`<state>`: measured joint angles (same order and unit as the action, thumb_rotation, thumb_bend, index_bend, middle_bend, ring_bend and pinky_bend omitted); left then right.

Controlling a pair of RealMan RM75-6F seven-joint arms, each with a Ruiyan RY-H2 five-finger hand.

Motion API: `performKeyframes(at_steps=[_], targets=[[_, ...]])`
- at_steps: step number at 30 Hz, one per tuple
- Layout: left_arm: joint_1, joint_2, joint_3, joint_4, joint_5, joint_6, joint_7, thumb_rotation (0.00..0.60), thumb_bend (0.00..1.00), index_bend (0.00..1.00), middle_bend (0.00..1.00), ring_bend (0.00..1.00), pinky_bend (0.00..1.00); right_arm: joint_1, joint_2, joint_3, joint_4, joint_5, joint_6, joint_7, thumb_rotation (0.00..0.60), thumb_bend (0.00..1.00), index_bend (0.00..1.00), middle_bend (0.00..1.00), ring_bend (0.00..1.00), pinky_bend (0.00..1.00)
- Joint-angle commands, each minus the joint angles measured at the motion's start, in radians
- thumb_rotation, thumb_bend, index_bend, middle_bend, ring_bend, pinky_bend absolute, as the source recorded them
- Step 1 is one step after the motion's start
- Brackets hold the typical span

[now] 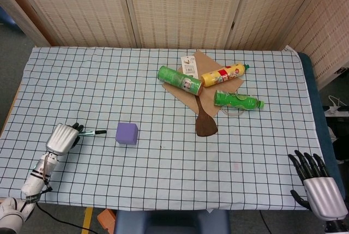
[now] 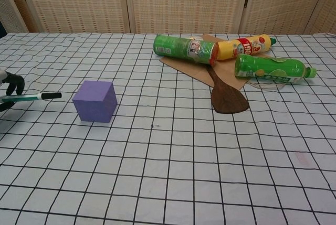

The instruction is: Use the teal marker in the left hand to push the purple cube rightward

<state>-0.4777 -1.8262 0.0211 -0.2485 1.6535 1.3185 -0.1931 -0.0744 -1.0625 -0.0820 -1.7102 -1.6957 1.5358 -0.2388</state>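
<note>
The purple cube (image 1: 126, 133) (image 2: 95, 101) sits on the checked cloth, left of centre. My left hand (image 1: 64, 138) (image 2: 9, 86) grips the teal marker (image 1: 91, 132) (image 2: 30, 97), which lies level with its black tip pointing right at the cube. A short gap separates the tip from the cube's left face. My right hand (image 1: 316, 184) is at the table's front right corner with its fingers spread and nothing in it; the chest view does not show it.
Right of the cube's line lie a brown wooden spatula (image 1: 205, 120), a green can (image 1: 180, 79), a yellow bottle (image 1: 224, 73) and a green bottle (image 1: 238, 100), grouped on a brown board (image 1: 203, 83) at the back centre-right.
</note>
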Motion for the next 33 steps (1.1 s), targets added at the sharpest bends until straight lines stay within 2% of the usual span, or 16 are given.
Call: performKeyframes(at_steps=[1, 20, 33], targets=[[-0.018, -0.014, 0.004, 0.007, 0.001, -0.001, 0.005, 0.6, 0.66, 0.77, 0.73, 0.81, 1.0, 0.001, 0.0, 0.002, 0.0, 0.006, -0.002, -0.001, 0.6, 0.13, 0.0, 0.0, 0.0, 0.0], [-0.097, -0.052, 0.003, -0.084, -0.005, 0.028, 0.134, 0.6, 0.66, 0.77, 0.73, 0.81, 1.0, 0.003, 0.025, 0.001, 0.0, 0.011, 0.002, 0.047, 0.6, 0.13, 0.0, 0.0, 0.0, 0.0], [-0.181, -0.091, -0.011, -0.267, 0.001, 0.007, 0.349, 0.6, 0.66, 0.77, 0.74, 0.81, 1.0, -0.001, 0.08, -0.018, 0.01, -0.026, 0.031, 0.169, 0.6, 0.13, 0.0, 0.0, 0.0, 0.0]])
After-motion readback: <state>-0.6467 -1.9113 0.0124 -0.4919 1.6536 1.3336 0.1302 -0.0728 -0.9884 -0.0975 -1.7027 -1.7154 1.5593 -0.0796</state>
